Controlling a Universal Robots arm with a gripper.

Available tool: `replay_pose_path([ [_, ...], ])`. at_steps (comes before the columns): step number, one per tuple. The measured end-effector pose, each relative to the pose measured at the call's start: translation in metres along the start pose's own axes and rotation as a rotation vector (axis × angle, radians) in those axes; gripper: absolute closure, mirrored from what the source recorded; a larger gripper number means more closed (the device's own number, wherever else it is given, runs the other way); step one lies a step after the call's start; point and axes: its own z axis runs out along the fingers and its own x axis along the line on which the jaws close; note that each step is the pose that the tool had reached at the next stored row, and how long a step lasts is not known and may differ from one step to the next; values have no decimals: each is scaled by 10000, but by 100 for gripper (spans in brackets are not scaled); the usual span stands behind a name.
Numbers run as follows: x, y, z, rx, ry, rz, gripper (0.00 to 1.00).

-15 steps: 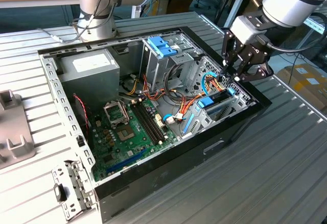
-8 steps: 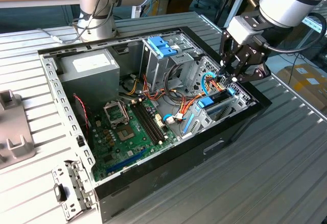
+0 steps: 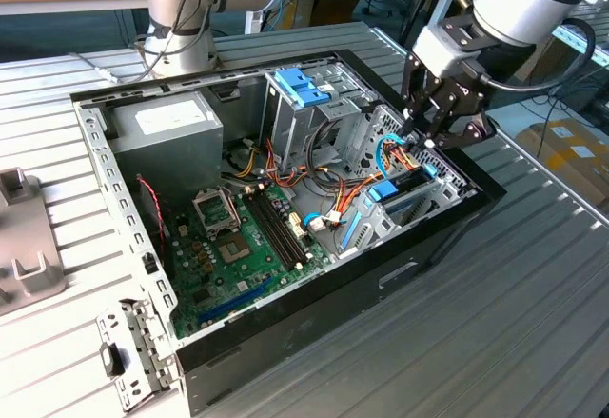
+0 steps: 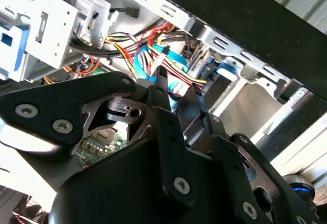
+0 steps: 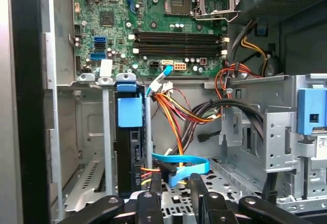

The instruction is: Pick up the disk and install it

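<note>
In the exterior view an open computer case (image 3: 285, 209) lies on its side on a ribbed metal table (image 3: 495, 304). The black gripper (image 3: 425, 139) hangs over the corner of the case at the exterior view's right, with its tips just above a bunch of coloured wires (image 3: 404, 163) and a flat blue cable (image 3: 383, 154). Its fingers are part open, with a clear gap, and nothing is held between them. The disk (image 3: 407, 192) sits on its edge in the drive slot by the case wall, just below the gripper, with its light-blue rail on top. In the first wrist view the disk (image 5: 129, 147) stands dark and thin in the metal bay with its blue tab at the end nearest the green board (image 5: 153, 25), and the blue cable (image 5: 181, 164) curls beside it, near the finger tips (image 5: 156, 180). The big grey power supply (image 3: 166, 132) is at the far end of the case, well apart from the gripper. A blue piece with two tabs (image 3: 300, 87) sits on the drive cage near the back.
</note>
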Motion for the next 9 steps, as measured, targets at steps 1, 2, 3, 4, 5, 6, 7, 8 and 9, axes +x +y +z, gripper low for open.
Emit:
replay_pose_path([
  [1,1,3,0,-1,-8,0,64],
  [2,1,9,0,0,-17,2,64],
  [3,3,17,-2,0,-22,0,64],
  [4,5,26,-3,0,-25,0,64],
  [5,11,38,-3,-1,-32,0,64],
  [6,16,40,-4,-1,-33,-1,64],
  [7,20,42,-5,-1,-33,-1,64],
  [8,23,42,-6,-1,-31,0,64],
  [9,24,48,-6,0,-32,1,64],
])
